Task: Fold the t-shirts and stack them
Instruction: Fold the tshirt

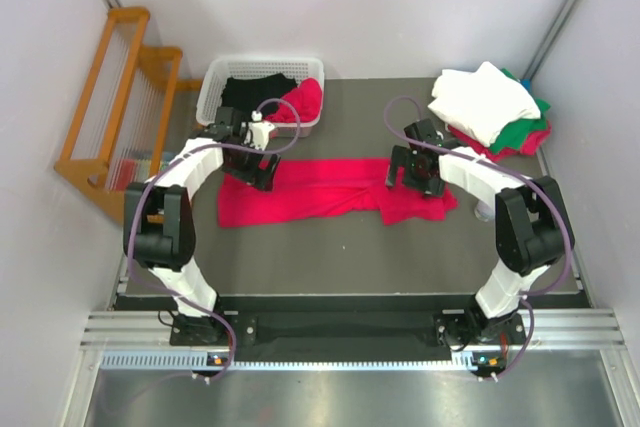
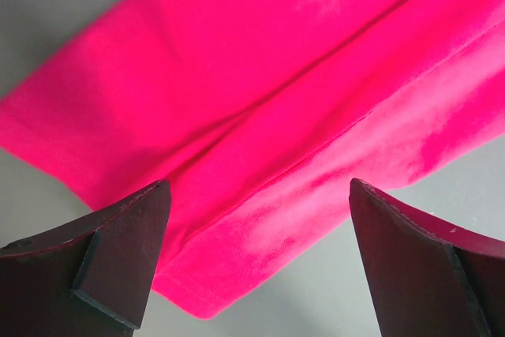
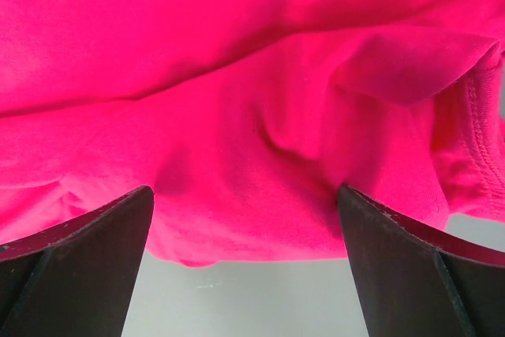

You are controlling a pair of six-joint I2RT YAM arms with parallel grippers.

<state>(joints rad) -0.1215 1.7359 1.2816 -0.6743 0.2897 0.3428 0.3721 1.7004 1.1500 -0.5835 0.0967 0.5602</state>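
The arm bases sit at 6 o'clock on the desk [image 1: 350, 247]. Beyond them a crimson tee [image 1: 320, 192] lies flat across the middle, folded into a long band running from 9 to 3 o'clock. The left hand [image 1: 250, 169] hangs over its left end, released, jaws wide; in its wrist view the cloth's edge lies between and just beyond the fingers [image 2: 126, 262], untouched as far as can be seen. The right hand [image 1: 420, 172] hangs over the right end, also released and empty, a bunched sleeve ahead of it. Both hands hide part of the tee from above. Farther off, at 11 o'clock, a basket [image 1: 215, 87] holds black and red tees, its near edge partly covered by the left arm. At 1 o'clock stands a stack [image 1: 490, 107], white on top, with green and red only peeking out beneath.
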